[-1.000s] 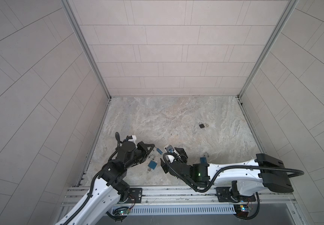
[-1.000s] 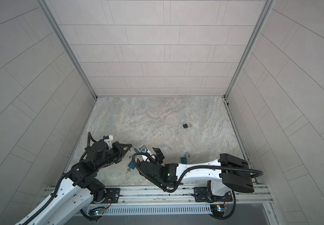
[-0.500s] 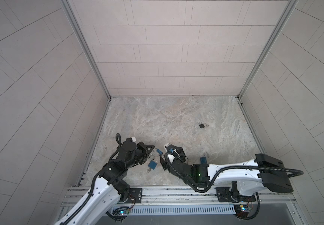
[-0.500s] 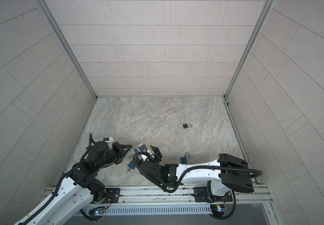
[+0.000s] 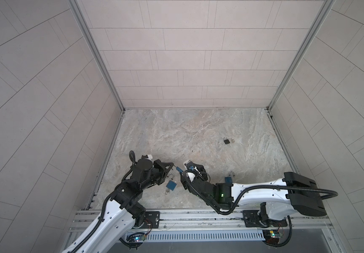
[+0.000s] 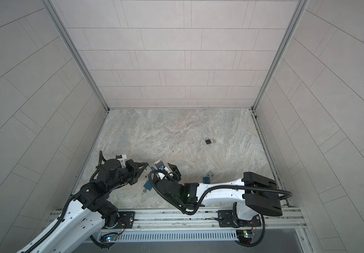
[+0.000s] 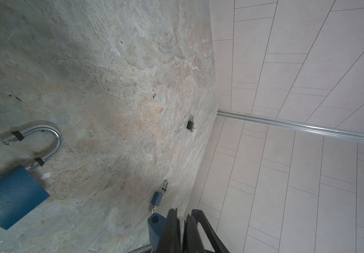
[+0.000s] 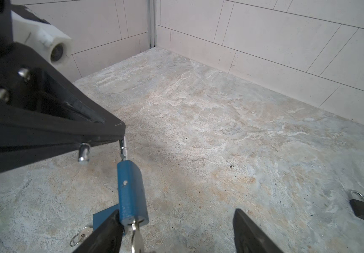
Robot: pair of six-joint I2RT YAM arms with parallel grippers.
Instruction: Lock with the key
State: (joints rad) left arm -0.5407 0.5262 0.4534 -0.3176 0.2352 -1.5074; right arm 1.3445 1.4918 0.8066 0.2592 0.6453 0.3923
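Note:
A small blue padlock (image 8: 130, 192) hangs in the air, and my left gripper (image 8: 122, 135) is shut on its open shackle. The shackle's free end (image 8: 83, 155) sticks out beside the fingers. A silver key (image 8: 136, 236) sits in the keyhole at the lock's bottom. My right gripper (image 8: 176, 234) is open around the key end, with one finger (image 8: 104, 232) against the lock body and the other (image 8: 253, 234) well apart. In both top views the held padlock (image 5: 179, 169) (image 6: 152, 168) lies between the left gripper (image 5: 172, 164) and the right gripper (image 5: 187, 173). The left wrist view shows the shut left gripper (image 7: 182, 227).
A larger blue padlock (image 5: 171, 185) with an open shackle and its key (image 5: 167, 192) lies on the stone floor below the grippers. Another blue padlock (image 5: 228, 179) lies beside the right arm. A black padlock (image 5: 226, 141) lies farther back right. Tiled walls enclose the floor.
My right gripper has edged left up to the held padlock's key end and its jaws have narrowed somewhat. The left gripper and padlock have stayed about where they were.

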